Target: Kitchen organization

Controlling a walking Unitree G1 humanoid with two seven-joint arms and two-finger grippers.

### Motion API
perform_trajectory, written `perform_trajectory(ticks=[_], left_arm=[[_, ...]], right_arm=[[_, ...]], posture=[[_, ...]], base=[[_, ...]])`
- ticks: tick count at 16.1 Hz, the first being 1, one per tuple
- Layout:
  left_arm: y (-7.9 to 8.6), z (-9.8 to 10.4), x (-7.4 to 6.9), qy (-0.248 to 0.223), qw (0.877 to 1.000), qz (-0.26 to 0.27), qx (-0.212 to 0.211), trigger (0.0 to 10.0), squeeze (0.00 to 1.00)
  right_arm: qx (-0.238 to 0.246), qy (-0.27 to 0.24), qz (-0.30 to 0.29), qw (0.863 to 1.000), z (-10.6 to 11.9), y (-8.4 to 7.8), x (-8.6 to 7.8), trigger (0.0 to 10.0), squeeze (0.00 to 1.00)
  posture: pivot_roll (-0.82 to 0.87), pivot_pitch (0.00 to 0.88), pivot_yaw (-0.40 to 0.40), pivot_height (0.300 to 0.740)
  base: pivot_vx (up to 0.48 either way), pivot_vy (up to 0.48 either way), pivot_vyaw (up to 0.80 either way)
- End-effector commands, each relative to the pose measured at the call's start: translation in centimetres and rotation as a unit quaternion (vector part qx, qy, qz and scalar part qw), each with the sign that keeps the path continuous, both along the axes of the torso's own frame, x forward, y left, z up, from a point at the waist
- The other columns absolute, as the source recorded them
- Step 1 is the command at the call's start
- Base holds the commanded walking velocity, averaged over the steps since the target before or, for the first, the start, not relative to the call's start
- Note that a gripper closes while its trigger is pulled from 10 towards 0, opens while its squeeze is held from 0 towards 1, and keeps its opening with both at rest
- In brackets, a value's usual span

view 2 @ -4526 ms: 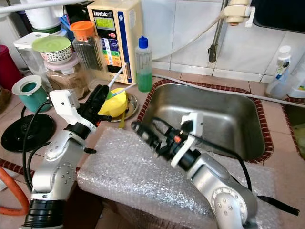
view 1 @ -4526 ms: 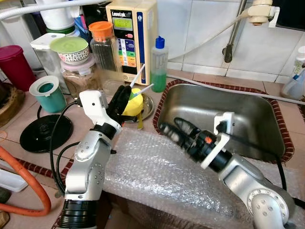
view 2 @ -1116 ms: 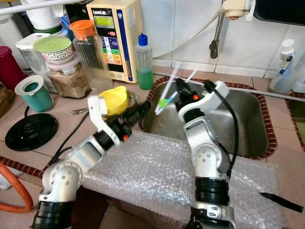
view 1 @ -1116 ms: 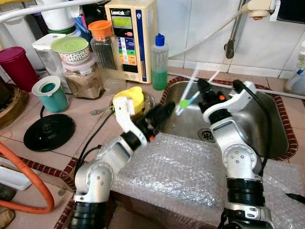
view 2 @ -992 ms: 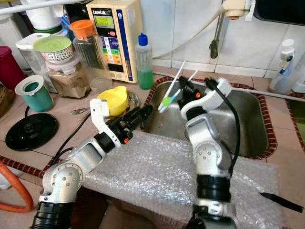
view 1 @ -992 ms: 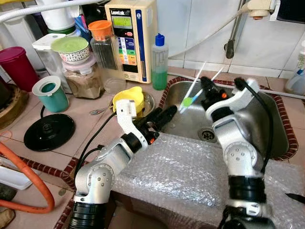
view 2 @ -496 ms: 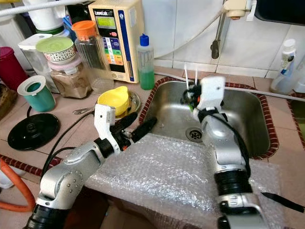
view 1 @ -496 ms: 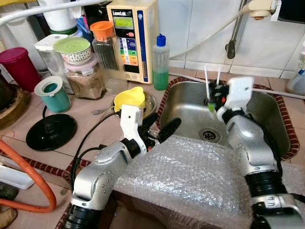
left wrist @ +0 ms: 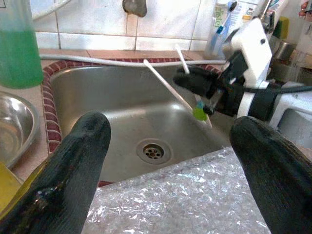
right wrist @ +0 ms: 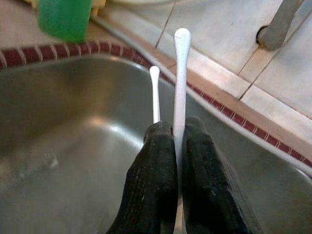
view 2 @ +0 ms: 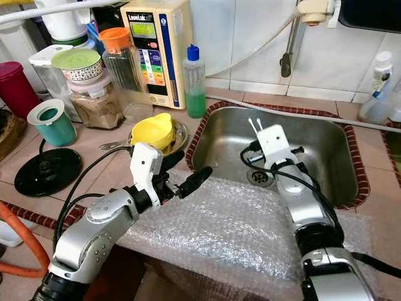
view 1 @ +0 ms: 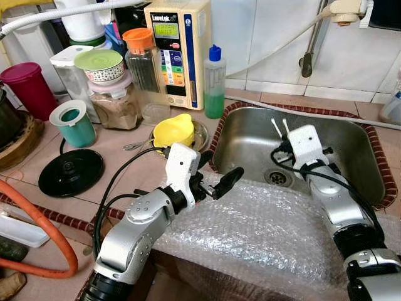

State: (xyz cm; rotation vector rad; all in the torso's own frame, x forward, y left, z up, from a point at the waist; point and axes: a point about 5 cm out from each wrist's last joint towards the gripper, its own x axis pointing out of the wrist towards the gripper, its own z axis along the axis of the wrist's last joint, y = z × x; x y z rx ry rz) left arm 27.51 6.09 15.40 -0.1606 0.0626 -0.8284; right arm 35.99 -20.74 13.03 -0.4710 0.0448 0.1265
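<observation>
In the left eye view, the right gripper (view 1: 280, 149) is above the sink (view 1: 357, 182), a little higher than its rim. Its fingers are pressed together on two white sticks (view 1: 280, 128), whose thin ends stand up above the wrist. It probably holds them over the basin so that they can be put down or rinsed there, away from the crowded counter. The left gripper (view 1: 216, 177) waits with its fingers apart over the edge of the bubble wrap (view 1: 263, 232), just beside the sink rim, and it carries nothing. Behind it the yellow cup (view 1: 173, 132) sits in a small steel dish.

In the right eye view the scene is the same: the sticks (view 2: 255, 126) point upward from the right gripper (view 2: 255, 149), and the green bottle (view 2: 195, 74) stands on the counter at the sink corner.

In the left wrist view, the two black fingers (left wrist: 73, 161) are wide apart. Between them the right gripper (left wrist: 202, 85) is seen across the basin, with the sticks crossing and a small green part (left wrist: 198, 113) at their lower end.

In the right wrist view, the fingers (right wrist: 156, 180) are clamped tightly on the long stick (right wrist: 180, 73), and the shorter one stands just behind.

Compared with one second ago, the right arm has come down but is still a little above the sink rim, and the sticks have turned from nearly upright to slanted. The left gripper has opened a little and moved nearer to the sink
</observation>
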Motion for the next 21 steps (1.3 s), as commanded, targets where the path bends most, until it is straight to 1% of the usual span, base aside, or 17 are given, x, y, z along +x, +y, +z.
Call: perform_trajectory(ticks=[1, 2, 5, 7, 8, 9, 10, 12, 13, 14, 15, 17, 18, 19, 20, 21], left_arm=[[0.2, -0.3, 0.0, -0.001, 1.0, 0.005, 0.011, 10.0, 1.0], [0.1, -0.6, -0.1, -0.006, 1.0, 0.005, 0.02, 10.0, 1.0], [0.1, -0.7, -0.3, -0.011, 1.0, 0.008, 0.022, 10.0, 1.0], [0.3, -0.8, -0.3, -0.016, 0.999, 0.022, 0.026, 10.0, 1.0], [0.4, -0.7, -0.2, -0.028, 0.999, 0.027, 0.033, 10.0, 1.0], [0.8, -0.5, 0.0, -0.049, 0.997, 0.047, 0.04, 10.0, 1.0], [1.0, -0.5, 0.3, -0.048, 0.996, 0.059, 0.038, 10.0, 1.0], [1.3, 0.1, 0.9, -0.065, 0.994, 0.085, 0.027, 10.0, 1.0], [1.3, 0.1, 0.9, -0.064, 0.994, 0.086, 0.027, 10.0, 1.0], [1.4, 0.3, 1.2, -0.072, 0.992, 0.099, 0.027, 10.0, 1.0], [1.9, 0.6, 1.6, -0.087, 0.987, 0.132, 0.02, 10.0, 1.0], [2.9, 1.0, 2.3, -0.095, 0.978, 0.186, 0.006, 10.0, 1.0], [3.1, 1.0, 2.4, -0.095, 0.976, 0.194, 0.002, 10.0, 1.0], [4.6, 1.3, 3.3, -0.091, 0.963, 0.252, -0.012, 10.0, 1.0], [5.3, 1.3, 3.7, -0.085, 0.957, 0.277, -0.015, 10.0, 1.0], [5.6, 1.3, 3.8, -0.083, 0.954, 0.287, -0.016, 10.0, 1.0]], right_arm=[[-0.019, -0.001, 0.012, 1.0, 0.3, 0.2, 0.4, 4.8, 0.0], [-0.028, 0.013, 0.011, 0.999, 0.0, -0.1, 0.5, 10.0, 1.0], [-0.019, 0.034, -0.006, 0.999, -0.1, -0.3, 1.1, 10.0, 1.0], [-0.026, 0.058, -0.017, 0.998, -0.7, -0.1, 1.3, 10.0, 1.0], [-0.033, 0.078, -0.01, 0.996, -1.3, 0.2, 1.2, 10.0, 1.0], [-0.09, 0.082, 0.014, 0.992, -1.7, 0.5, 1.0, 10.0, 1.0], [-0.078, 0.084, 0.017, 0.993, -1.8, 0.7, 1.0, 10.0, 1.0], [-0.018, 0.056, 0.012, 0.998, -0.7, 1.0, 1.4, 10.0, 1.0], [-0.013, 0.054, 0.012, 0.998, -0.6, 1.0, 1.4, 10.0, 1.0], [0.012, 0.042, 0.009, 0.999, 0.1, 1.1, 1.6, 10.0, 1.0], [0.047, 0.027, 0.008, 0.998, 0.9, 1.4, 1.8, 10.0, 1.0], [0.11, 0.003, 0.028, 0.994, 2.0, 2.2, 1.6, 10.0, 1.0], [0.122, -0.005, 0.033, 0.992, 2.3, 2.4, 1.4, 10.0, 1.0], [0.194, -0.029, 0.069, 0.978, 3.1, 3.8, -0.1, 10.0, 1.0], [0.214, -0.038, 0.084, 0.972, 3.4, 4.4, -0.9, 10.0, 1.0], [0.218, -0.042, 0.09, 0.971, 3.5, 4.6, -1.2, 10.0, 1.0]], posture=[[0.06, 0.0, 0.108, 0.74], [0.06, 0.0, 0.103, 0.74], [0.07, 0.0, 0.1, 0.74], [0.08, 0.0, 0.097, 0.74], [0.08, 0.0, 0.097, 0.74], [0.08, 0.0, 0.097, 0.74], [0.08, 0.0, 0.097, 0.74], [0.07, 0.0, 0.093, 0.74], [0.06, 0.0, 0.09, 0.74], [0.06, 0.0, 0.085, 0.74], [0.06, 0.0, 0.082, 0.74], [0.05, 0.0, 0.069, 0.74], [0.05, 0.0, 0.064, 0.74], [0.05, 0.0, 0.064, 0.74], [0.05, 0.0, 0.065, 0.74], [0.06, 0.0, 0.066, 0.74]], base=[[0.0, 0.0, 0.0], [0.0, 0.0, 0.0], [0.0, 0.0, 0.0], [0.0, 0.0, 0.0], [0.0, 0.0, 0.0], [0.0, 0.0, 0.0], [0.0, 0.0, 0.0], [0.0, 0.0, 0.0], [0.0, 0.0, 0.0], [0.0, 0.0, 0.0], [0.0, 0.0, 0.0], [0.0, 0.0, 0.0], [0.0, 0.0, 0.0], [0.0, 0.0, 0.0], [0.0, 0.0, 0.0], [0.0, 0.0, 0.0]])
